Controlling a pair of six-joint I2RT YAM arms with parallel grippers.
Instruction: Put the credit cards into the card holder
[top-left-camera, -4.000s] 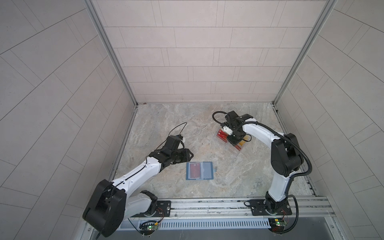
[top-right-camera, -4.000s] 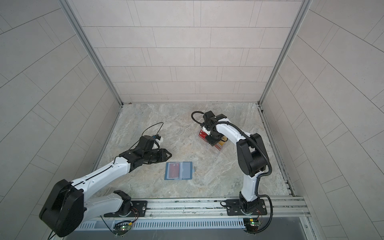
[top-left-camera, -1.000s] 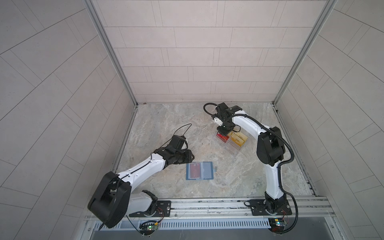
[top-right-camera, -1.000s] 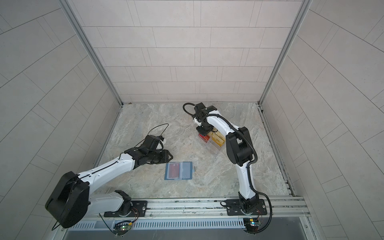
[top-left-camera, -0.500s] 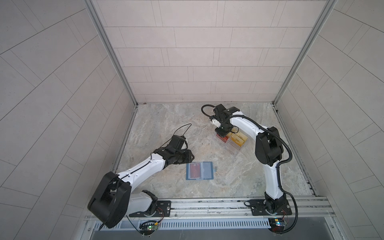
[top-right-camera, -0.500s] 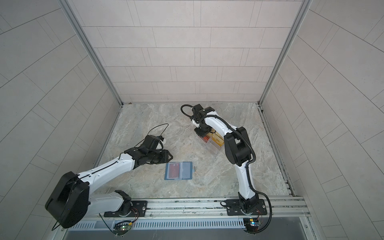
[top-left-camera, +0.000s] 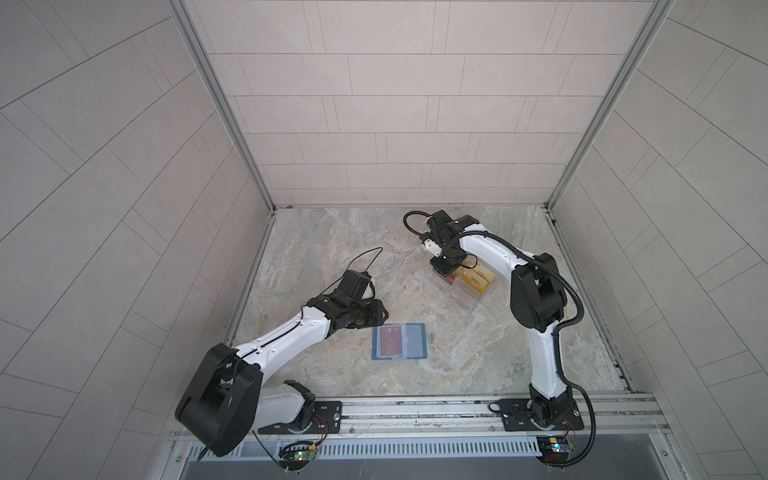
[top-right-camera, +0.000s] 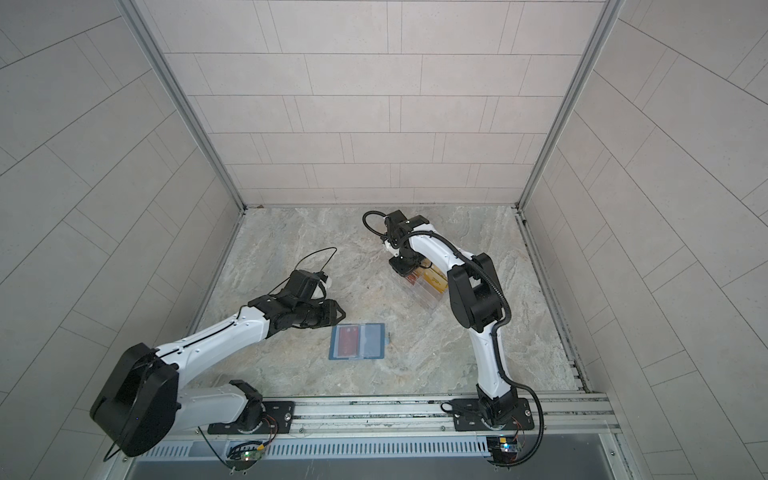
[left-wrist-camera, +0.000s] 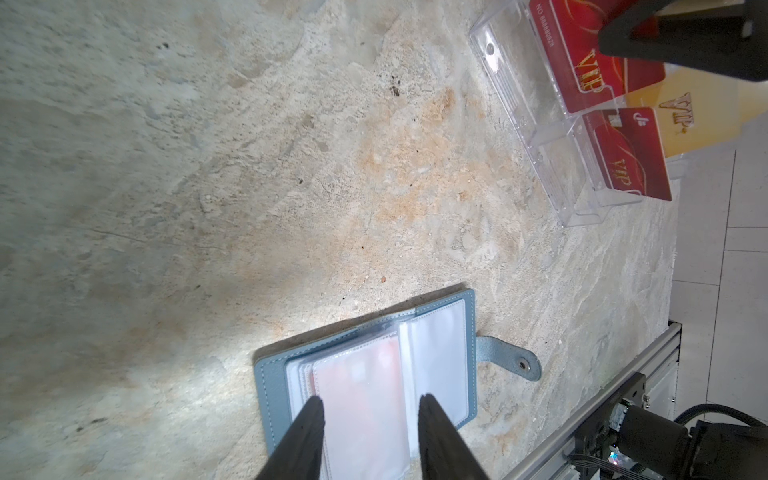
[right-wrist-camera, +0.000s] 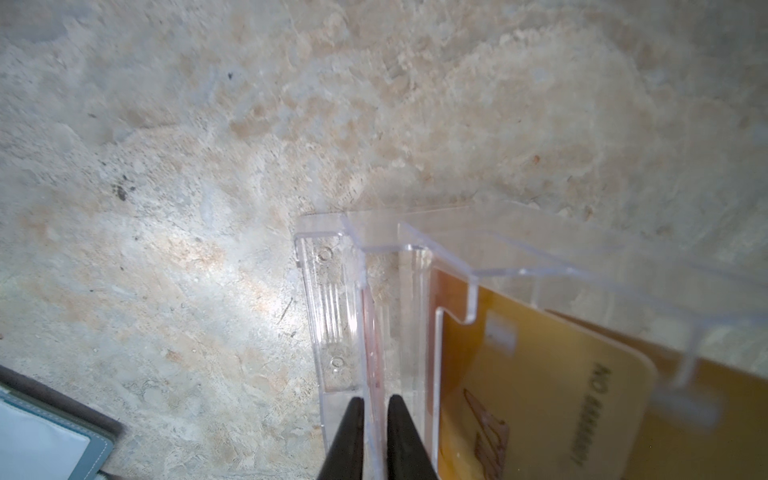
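Far right, the right tool (right-wrist-camera: 375, 399) straddles a red plastic VIP card (left-wrist-camera: 582, 66), jaws nearly closed, grip unclear; the half-open, empty left tool (left-wrist-camera: 370, 399) hovers at the slate-blue leather wallet's (left-wrist-camera: 436, 357) far-left corner.

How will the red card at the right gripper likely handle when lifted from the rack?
Probably stiff: the red card sits flat, unbent, in the rack. Glossy and thin, it may slip in the right gripper's jaws. The clear rack looks light and might shift.
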